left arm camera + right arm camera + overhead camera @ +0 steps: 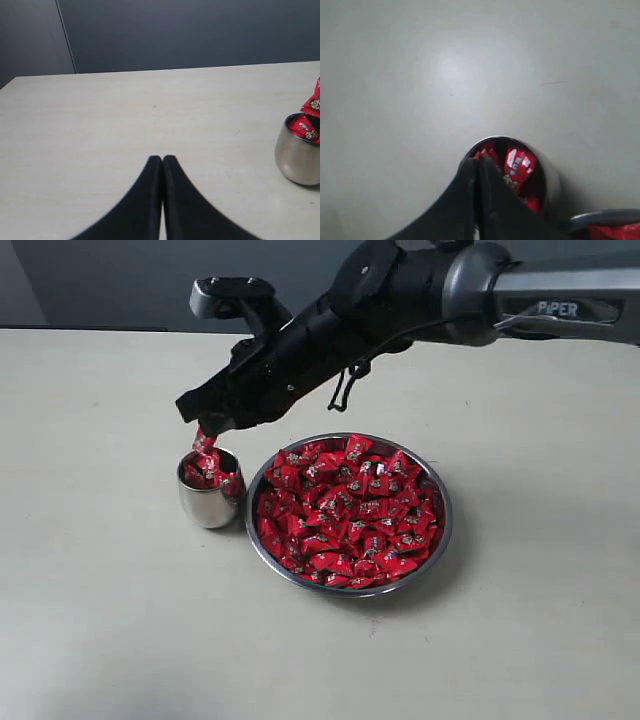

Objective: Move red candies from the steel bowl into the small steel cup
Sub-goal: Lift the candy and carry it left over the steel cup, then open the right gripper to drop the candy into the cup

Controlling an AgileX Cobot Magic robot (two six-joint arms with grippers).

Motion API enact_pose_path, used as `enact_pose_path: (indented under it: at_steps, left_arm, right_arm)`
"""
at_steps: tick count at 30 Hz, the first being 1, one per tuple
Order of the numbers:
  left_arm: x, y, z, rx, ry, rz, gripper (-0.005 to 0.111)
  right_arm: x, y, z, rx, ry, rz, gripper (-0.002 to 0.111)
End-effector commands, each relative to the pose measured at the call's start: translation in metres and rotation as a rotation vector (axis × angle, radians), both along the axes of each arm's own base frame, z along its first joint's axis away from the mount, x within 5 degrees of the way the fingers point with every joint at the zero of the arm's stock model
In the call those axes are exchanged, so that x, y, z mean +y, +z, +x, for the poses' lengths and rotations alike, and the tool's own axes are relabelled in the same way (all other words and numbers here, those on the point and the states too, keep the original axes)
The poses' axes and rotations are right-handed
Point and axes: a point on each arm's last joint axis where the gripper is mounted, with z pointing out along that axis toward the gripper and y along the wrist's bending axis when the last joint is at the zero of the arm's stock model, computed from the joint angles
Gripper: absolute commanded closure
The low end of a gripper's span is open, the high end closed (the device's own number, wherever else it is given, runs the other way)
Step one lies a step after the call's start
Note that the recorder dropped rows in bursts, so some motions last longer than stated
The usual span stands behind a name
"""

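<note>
Red foil, crinkly and light: the red candies [350, 510] weigh almost nothing. We judge their slick wrappers apt to slide out of a flat pinch, so the twisted wrapper end is the place to nip. The right pincer [204, 427] has exactly that hold. Its jaws are closed tight on the wrapper tip of a single candy [206, 444], which dangles directly over the mouth of the small steel cup [205, 505], its lower end touching or nearly touching the sweets inside. The cup is only partly filled with red wrappers, lying below the rim, so we expect another piece could fit inside. The steel bowl [349, 591] sits near the middle of the worktop [100, 620], piled across with candies. The cup stands just beside it, on the side toward the worktop's left edge. The left pincer [162, 161] hangs over bare worktop, apart from the cup, jaws pressed together with nothing between them.
</note>
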Motion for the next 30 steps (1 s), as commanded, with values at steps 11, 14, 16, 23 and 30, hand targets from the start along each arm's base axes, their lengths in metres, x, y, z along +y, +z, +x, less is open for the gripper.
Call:
enact_pose_path:
  at_steps: [11, 14, 16, 23, 30]
  left_arm:
    - [0.0000, -0.0009, -0.0002, -0.003, 0.001, -0.003, 0.106]
    - [0.0000, -0.0009, -0.0002, -0.003, 0.001, -0.003, 0.106]
    - [0.0000, -0.0009, -0.0002, -0.003, 0.001, -0.003, 0.106]
    - [0.0000, -0.0009, -0.0002, -0.003, 0.001, -0.003, 0.106]
    - [0.0000, -0.0009, -0.0002, -0.003, 0.001, -0.003, 0.106]
  right_arm:
    - [0.0086, -0.0110, -0.0021, 0.021, 0.013, -0.020, 0.109]
    - [0.0079, -0.0116, -0.0006, 0.001, 0.009, -0.031, 0.109]
    - [0.0069, -0.0126, -0.0002, -0.001, 0.005, -0.047, 0.109]
    - [0.0059, -0.0136, -0.0017, 0.001, 0.026, -0.063, 0.109]
    - [0.0062, -0.0133, -0.0015, 0.002, 0.023, -0.059, 0.060]
